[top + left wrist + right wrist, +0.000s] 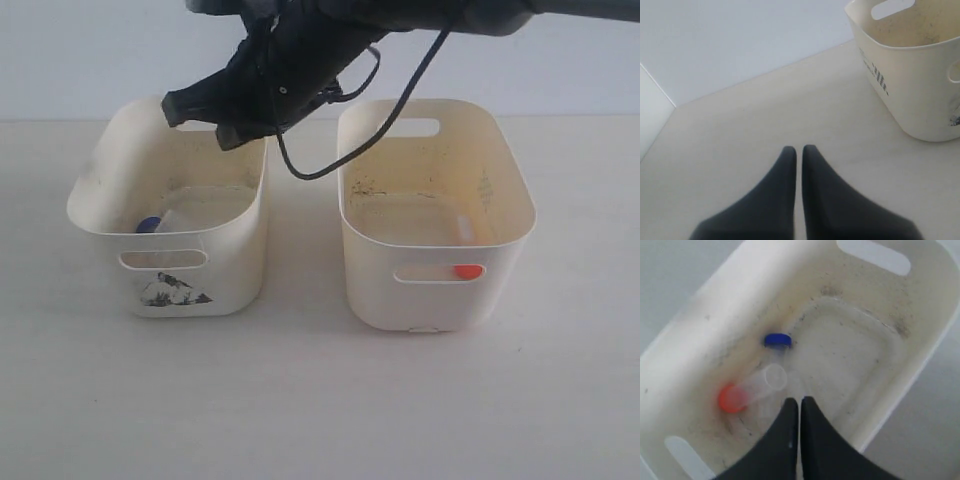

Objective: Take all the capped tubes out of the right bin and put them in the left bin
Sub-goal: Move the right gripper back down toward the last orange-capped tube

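Observation:
My right gripper (180, 108) reaches across and hangs above the left bin (235, 285), the one with the black front mark. Its jaws are shut and empty (799, 400). In the right wrist view the bin (715, 325) below it holds a blue-capped tube (777, 340) and an orange-red-capped tube (747, 390). The exterior view shows only the blue cap (148, 225) there. Another orange-red cap (467, 271) shows through the front slot of the plain right bin (505, 290). Out of the exterior view, my left gripper (799, 148) is shut over bare table beside the left bin (920, 85).
A black cable (400, 100) loops down from the right arm over the gap between the two bins. Pale table (320, 400) spreads in front of both bins. In the left wrist view the table meets a wall (740, 50) and a side panel (652, 110).

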Controlling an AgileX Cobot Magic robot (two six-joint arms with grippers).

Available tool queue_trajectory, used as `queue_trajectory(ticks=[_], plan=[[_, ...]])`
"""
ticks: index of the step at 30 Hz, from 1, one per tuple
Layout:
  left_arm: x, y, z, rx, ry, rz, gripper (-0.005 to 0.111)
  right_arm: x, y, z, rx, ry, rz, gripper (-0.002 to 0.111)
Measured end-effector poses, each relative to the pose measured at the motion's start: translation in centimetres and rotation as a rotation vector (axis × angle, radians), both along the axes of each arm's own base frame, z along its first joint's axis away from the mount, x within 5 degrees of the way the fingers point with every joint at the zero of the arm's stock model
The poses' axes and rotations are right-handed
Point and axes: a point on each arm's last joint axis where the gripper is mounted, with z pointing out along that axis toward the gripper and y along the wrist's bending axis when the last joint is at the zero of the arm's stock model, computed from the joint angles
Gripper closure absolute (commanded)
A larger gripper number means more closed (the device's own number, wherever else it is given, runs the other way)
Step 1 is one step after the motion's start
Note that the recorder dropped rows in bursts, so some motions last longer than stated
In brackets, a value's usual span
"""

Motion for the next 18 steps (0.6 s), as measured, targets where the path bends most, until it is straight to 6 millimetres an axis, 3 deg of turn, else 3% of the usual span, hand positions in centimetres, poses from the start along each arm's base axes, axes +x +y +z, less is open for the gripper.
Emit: queue_trajectory(ticks=[6, 10, 15, 18], plan=[[0.0, 0.0, 0.0, 0.000, 0.000, 0.000, 0.102, -1.8, -5.3, 3.7, -0.334, 0.030, -0.294, 0.107], [0.0, 0.0, 0.0, 0.000, 0.000, 0.000, 0.102, -2.5, -7.6, 3.1, -0.524, 0.146, -0.429, 0.107], [0.0, 0.0, 0.0, 0.000, 0.000, 0.000, 0.102, -0.6, -10.8, 1.4, -0.455, 0.289, -0.551, 0.107], [0.0, 0.0, 0.0, 0.000, 0.000, 0.000, 0.102, 0.1, -11.6, 0.4, -0.414, 0.359, -0.579, 0.107]])
